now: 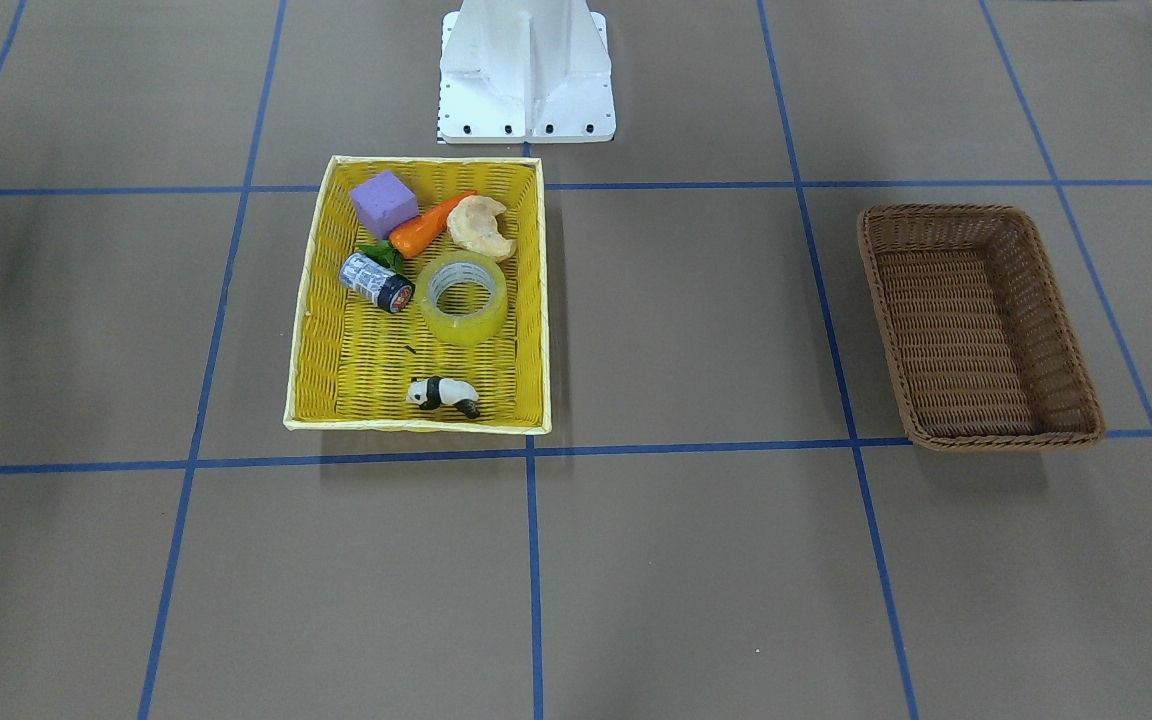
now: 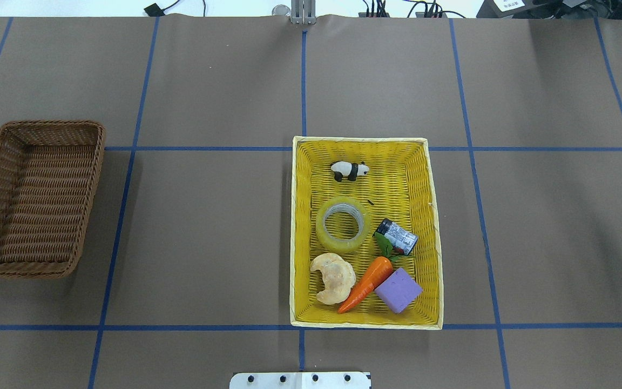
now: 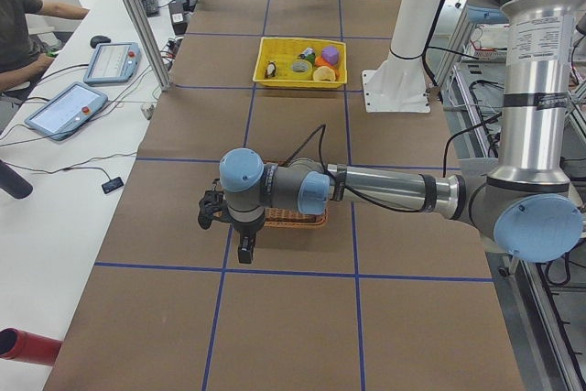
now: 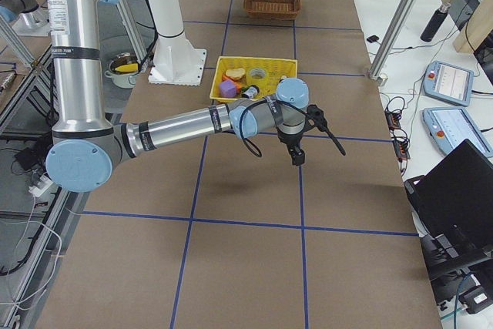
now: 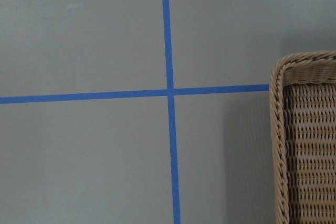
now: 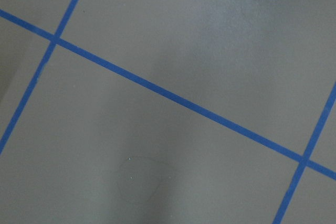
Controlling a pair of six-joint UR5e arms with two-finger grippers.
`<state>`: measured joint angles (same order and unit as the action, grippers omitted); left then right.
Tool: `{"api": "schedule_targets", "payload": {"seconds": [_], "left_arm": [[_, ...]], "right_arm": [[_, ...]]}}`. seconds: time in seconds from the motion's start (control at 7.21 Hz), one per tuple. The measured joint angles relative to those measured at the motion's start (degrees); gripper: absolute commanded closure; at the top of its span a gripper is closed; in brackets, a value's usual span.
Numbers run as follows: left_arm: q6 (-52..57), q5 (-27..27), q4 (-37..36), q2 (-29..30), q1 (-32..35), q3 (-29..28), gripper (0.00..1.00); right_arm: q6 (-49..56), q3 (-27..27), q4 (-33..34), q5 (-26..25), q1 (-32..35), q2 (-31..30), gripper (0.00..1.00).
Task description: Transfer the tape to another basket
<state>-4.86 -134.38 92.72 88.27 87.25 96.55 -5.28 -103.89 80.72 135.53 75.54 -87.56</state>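
Tape (image 1: pixel 464 297) in yellow basket (image 1: pixel 305 300), beside cylinder (image 1: pixel 376 281) with unreadable label, brown basket (image 1: pixel 976 320) apart, fingers' opening impossible to tell.

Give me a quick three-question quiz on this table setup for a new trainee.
1. True or false: the tape lies inside the yellow basket.
2. Multiple choice: how does the tape lie? A: flat, with its hole facing up. B: standing on its edge. C: propped against the basket's wall.
3. Short answer: on which side of the robot does the brown basket sit?

Key: 1 true. 2 A. 3 The robot's left.
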Motion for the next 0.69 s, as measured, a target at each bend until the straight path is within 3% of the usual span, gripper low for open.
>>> {"api": "schedule_targets", "payload": {"seconds": [0.42,0.69], "left_arm": [[0.2,-0.09,-0.01,-0.39,-0.05,-0.31,0.02],[0.26,-0.1,-0.06,-0.82,-0.08,-0.34,0.02]], "right_arm": [[-14.49,-1.78,-1.09,-0.43,-11.36,7.72,0.0],[-18.59,-2.6,1.63,-4.41,-19.43,15.4,0.0]]}}
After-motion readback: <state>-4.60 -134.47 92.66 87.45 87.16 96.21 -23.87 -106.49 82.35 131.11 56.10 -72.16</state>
